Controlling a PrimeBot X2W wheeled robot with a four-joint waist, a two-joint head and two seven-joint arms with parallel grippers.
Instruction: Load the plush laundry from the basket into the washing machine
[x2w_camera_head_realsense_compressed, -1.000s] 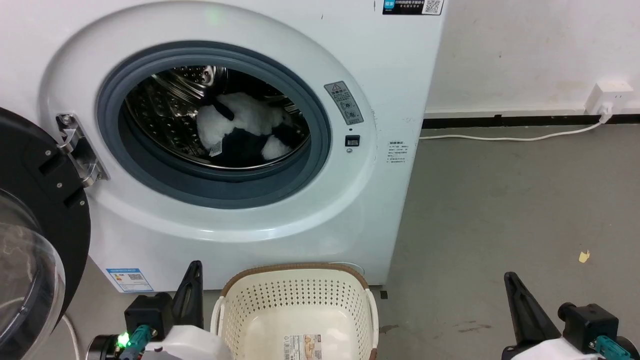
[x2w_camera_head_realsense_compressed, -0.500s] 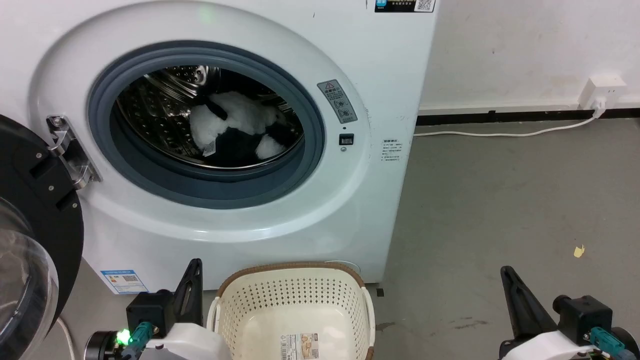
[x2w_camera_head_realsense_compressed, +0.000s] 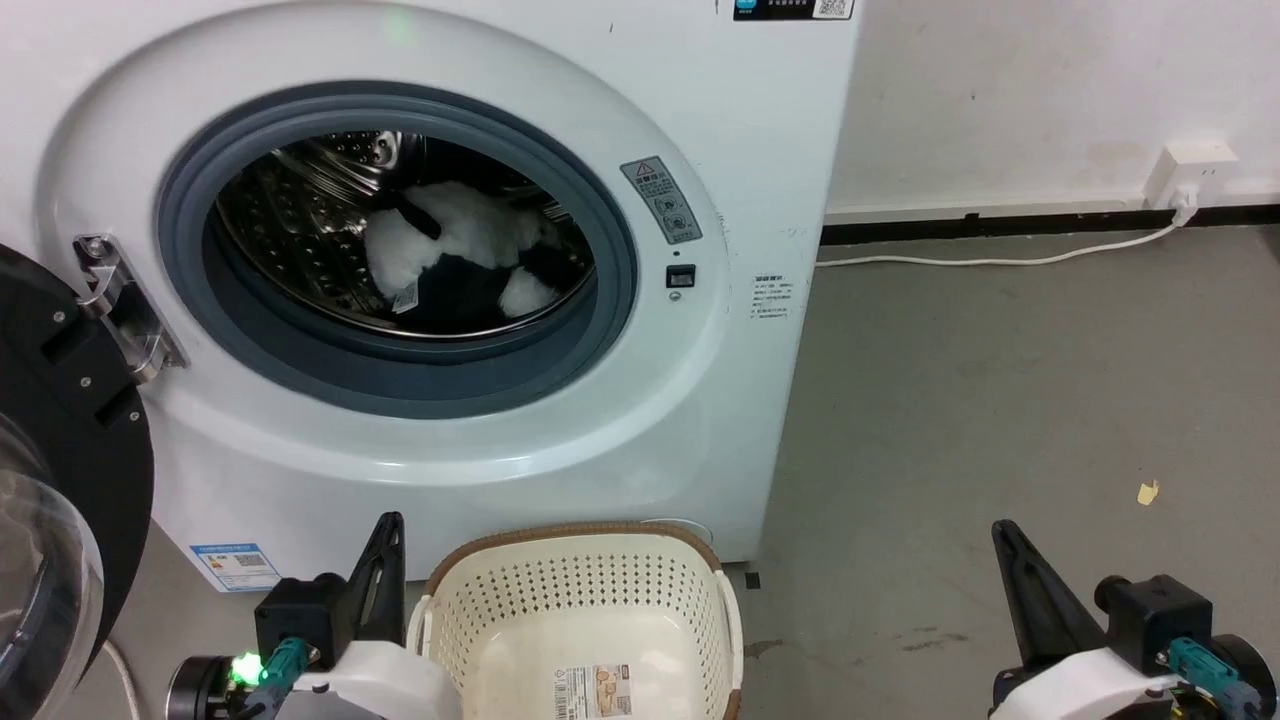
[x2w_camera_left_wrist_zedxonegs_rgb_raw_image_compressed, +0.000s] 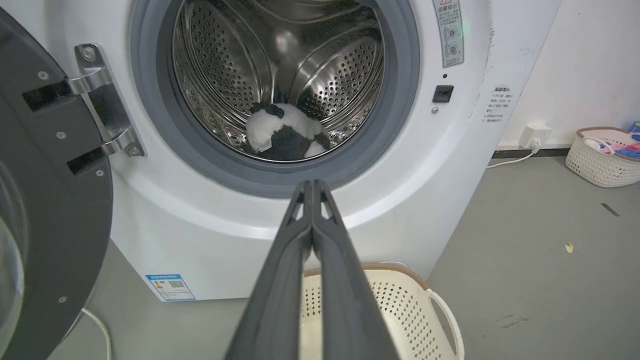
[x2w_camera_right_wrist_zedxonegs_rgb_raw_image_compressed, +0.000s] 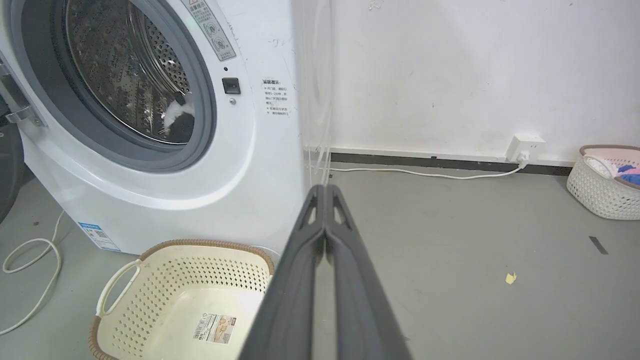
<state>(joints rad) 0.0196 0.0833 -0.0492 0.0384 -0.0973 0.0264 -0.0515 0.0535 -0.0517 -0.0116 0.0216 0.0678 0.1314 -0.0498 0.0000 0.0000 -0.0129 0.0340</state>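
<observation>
Big white washing machine (x2w_camera_head_realsense_compressed: 560, 440) takes up most of the head view, with its black-rimmed glass door (x2w_camera_head_realsense_compressed: 70, 400) swung wide open to the left on the steel hinge (x2w_camera_head_realsense_compressed: 120, 300). On the grey floor (x2w_camera_head_realsense_compressed: 1000, 400) right in front of it sits the basket (x2w_camera_head_realsense_compressed: 580, 530), cream with the brown rim, label (x2w_camera_head_realsense_compressed: 592, 692) showing on its bottom. The plush laundry (x2w_camera_head_realsense_compressed: 450, 235) is inside the drum (x2w_camera_left_wrist_zedxonegs_rgb_raw_image_compressed: 225, 75), lying low toward the back, little tag (x2w_camera_head_realsense_compressed: 405, 297) facing out. Left gripper (x2w_camera_left_wrist_zedxonegs_rgb_raw_image_compressed: 312, 187) is down by the basket's left side, fingers pressed flat together with nothing between them. Right gripper (x2w_camera_right_wrist_zedxonegs_rgb_raw_image_compressed: 325, 192) is well off to the basket's right over the floor, likewise closed up tight and holding nothing.
</observation>
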